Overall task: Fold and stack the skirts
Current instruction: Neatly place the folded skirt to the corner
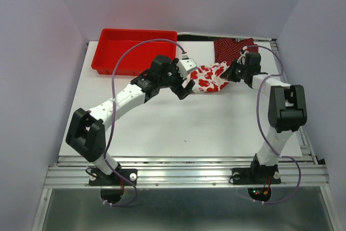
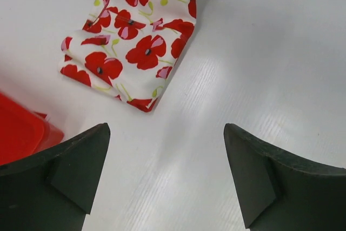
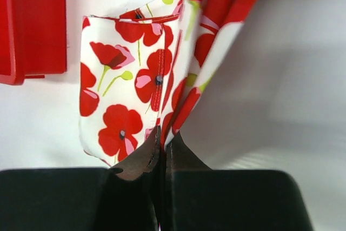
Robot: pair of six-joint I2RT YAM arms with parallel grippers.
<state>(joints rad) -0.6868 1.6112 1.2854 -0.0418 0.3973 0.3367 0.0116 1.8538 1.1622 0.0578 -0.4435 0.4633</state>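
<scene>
White flowered skirt [image 1: 208, 79] lies rumpled on your counter [image 1: 189, 128], one edge pinched tight in your right jaws. Your left jaws hang wide apart beside it. Dotted skirt [image 1: 232, 48] lies behind.

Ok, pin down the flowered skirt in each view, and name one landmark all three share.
Top external: the flowered skirt sits just above mid-picture, right of the red tray.
Left wrist: the skirt is upper left, rumpled.
Right wrist: the skirt is centre-left, an edge pinched in the right gripper, jaws shut.
Shared landmark: the red tray, lower left in left wrist, upper left in right wrist.
</scene>
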